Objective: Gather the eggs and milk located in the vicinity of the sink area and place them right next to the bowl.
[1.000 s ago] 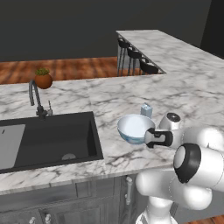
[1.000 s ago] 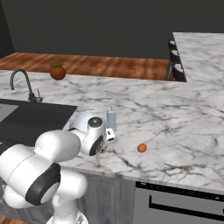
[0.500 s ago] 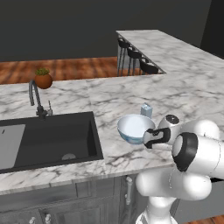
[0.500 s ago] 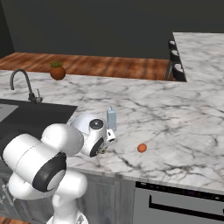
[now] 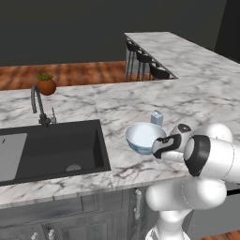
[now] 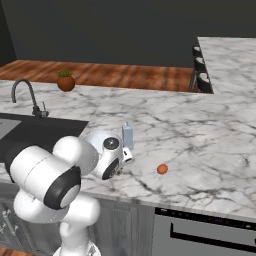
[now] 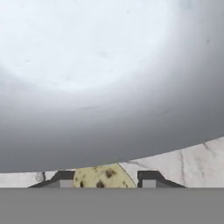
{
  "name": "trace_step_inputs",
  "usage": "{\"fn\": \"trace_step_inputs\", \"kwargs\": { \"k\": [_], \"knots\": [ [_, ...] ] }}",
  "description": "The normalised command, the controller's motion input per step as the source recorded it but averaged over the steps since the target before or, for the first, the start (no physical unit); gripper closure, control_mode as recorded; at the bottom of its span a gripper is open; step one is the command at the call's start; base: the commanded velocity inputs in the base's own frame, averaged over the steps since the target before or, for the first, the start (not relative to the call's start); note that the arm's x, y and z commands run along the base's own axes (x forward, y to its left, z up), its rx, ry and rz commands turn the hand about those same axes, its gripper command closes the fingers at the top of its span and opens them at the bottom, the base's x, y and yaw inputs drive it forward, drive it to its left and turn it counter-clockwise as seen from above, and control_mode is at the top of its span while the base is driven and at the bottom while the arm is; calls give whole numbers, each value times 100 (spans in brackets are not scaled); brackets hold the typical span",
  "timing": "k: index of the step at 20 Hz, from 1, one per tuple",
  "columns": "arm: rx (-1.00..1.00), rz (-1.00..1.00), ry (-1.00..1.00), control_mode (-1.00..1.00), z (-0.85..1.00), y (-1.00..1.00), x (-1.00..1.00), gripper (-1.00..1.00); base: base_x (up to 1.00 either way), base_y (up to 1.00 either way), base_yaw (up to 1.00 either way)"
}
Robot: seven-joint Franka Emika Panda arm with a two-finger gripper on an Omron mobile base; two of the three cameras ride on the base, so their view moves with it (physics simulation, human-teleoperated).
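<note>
Marble bench [image 5: 84,105] runs wide across the kitchen, wood floor behind. Far left: terracotta plant pot [image 5: 46,86]. Next right, the black sink [image 5: 49,150] with its dark faucet [image 5: 37,104] at the far edge. Right of the sink, near the front edge, the pale blue bowl [image 5: 143,137]. Milk carton [image 5: 157,118] stands upright just behind and right of the bowl, gable up, long axis vertical; whether it touches the bowl cannot be told. Further right, in the right base view, a small orange ball [image 6: 162,169] lies alone on the marble.

Pincer [image 7: 105,179] sits low at the bowl's near right side, clenched on a speckled egg [image 7: 103,177] held between the two dark tips. Bowl wall looms directly ahead of it in the hand view. Only the egg's rounded top shows, so its long axis and heading cannot be told.

Risks, as judged: the egg is round and may roll off toward the bench edge once let go. Hand is very close to the bowl; a nudge forward could shove it into the carton and tip that over.
</note>
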Motion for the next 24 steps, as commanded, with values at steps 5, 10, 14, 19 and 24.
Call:
{"fn": "trace_step_inputs", "kwargs": {
  "k": [5,10,14,19,24],
  "knots": [
    [0,2,-5,-100,0,3,12,100,0,0,0],
    [0,1,-6,-100,0,0,-3,-100,0,0,0],
    [0,0,-8,-100,0,-19,-28,-100,0,0,0],
    [3,0,-10,-100,15,-7,-8,-100,0,0,0],
    [5,0,-9,-100,45,0,-1,-100,0,0,0]
  ]
}}
